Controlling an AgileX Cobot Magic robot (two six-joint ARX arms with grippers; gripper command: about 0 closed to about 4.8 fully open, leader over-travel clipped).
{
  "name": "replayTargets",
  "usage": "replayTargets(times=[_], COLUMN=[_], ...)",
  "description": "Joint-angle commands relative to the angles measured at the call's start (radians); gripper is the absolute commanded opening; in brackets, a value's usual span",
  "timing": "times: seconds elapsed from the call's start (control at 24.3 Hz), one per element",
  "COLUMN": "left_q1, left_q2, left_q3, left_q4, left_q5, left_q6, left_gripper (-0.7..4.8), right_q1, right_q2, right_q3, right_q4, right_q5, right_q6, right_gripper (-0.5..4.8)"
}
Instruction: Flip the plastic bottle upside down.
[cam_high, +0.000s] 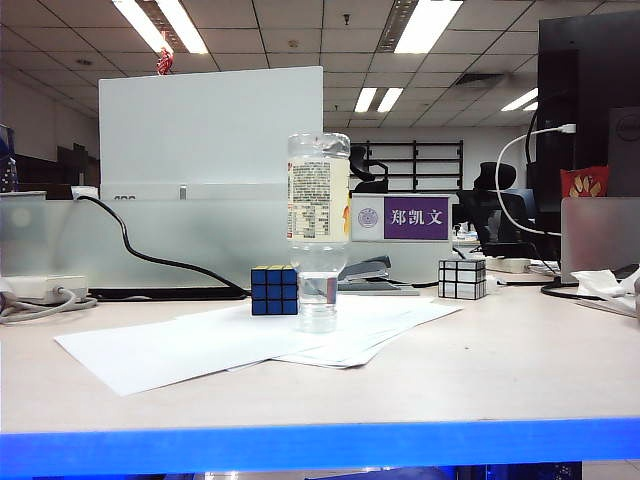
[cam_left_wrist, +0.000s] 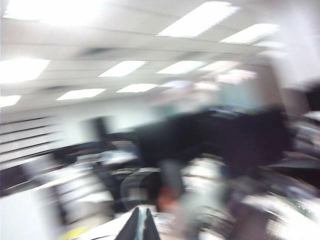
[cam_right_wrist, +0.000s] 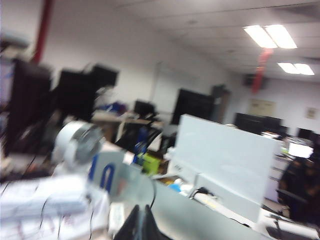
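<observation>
On the tabletop (cam_high: 520, 370) the plastic bottle (cam_high: 318, 225) stands cap-down, long axis upright; left gripper (cam_left_wrist: 142, 225) and right gripper (cam_right_wrist: 141, 222), fingers pinched together and empty, face away from it.

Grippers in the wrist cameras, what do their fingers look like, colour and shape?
Only the tips show. The left gripper has two dark, near-black fingers tapering to narrow points, with paler inner edges. The right gripper looks the same: two black tapered fingertips. Both pictures are blurred; no cables or markings can be made out, and neither arm appears in the exterior view.
</observation>
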Motion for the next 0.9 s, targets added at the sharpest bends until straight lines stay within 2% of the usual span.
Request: replayTargets(times=[0.04, 0.12, 0.21, 0.25, 0.37, 0.49, 0.58, 0.66, 0.7, 0.78, 0.9], left_q1=[-0.001, -0.003, -0.003, -0.003, -0.005, -0.010, -0.047, -0.129, -0.212, -0.340, -0.455], left_q2=[-0.024, -0.025, -0.025, -0.025, -0.026, -0.039, -0.051, -0.063, -0.063, -0.063, -0.069], left_q3=[-0.003, -0.003, -0.007, -0.016, -0.069, -0.167, -0.242, -0.329, -0.375, -0.420, -0.435], left_q4=[-0.364, -0.517, -0.668, -0.746, -0.845, -0.839, -0.806, -0.736, -0.710, -0.711, -0.717], left_q5=[-0.257, -0.320, -0.378, -0.441, -0.481, -0.491, -0.502, -0.487, -0.480, -0.485, -0.524], left_q6=[0.182, 0.256, 0.338, 0.395, 0.536, 0.537, 0.536, 0.536, 0.536, 0.532, 0.528], left_gripper=[-0.05, -0.05, -0.05, -0.05, -0.05, -0.05, -0.05, -0.05, -0.05, -0.05, -0.05], right_q1=[0.000, 0.000, 0.000, 0.000, 0.000, 0.000, 0.001, 0.001, 0.002, 0.001, 0.001], right_q2=[-0.039, -0.048, -0.046, -0.043, -0.028, 0.023, 0.076, 0.124, 0.146, 0.157, 0.159], right_q3=[0.006, 0.006, 0.005, -0.002, -0.071, -0.129, -0.159, -0.164, -0.164, -0.164, -0.164], right_q4=[-0.071, -0.175, -0.314, -0.372, -0.381, -0.376, -0.357, -0.301, -0.245, -0.168, -0.117], right_q5=[0.166, 0.253, 0.386, 0.474, 0.562, 0.567, 0.560, 0.505, 0.490, 0.485, 0.486], right_q6=[0.128, 0.128, 0.129, 0.129, 0.129, 0.163, 0.179, 0.179, 0.179, 0.179, 0.183], right_gripper=[-0.09, -0.09, -0.09, -0.09, -0.09, -0.09, -0.09, -0.09, -0.09, -0.09, -0.09])
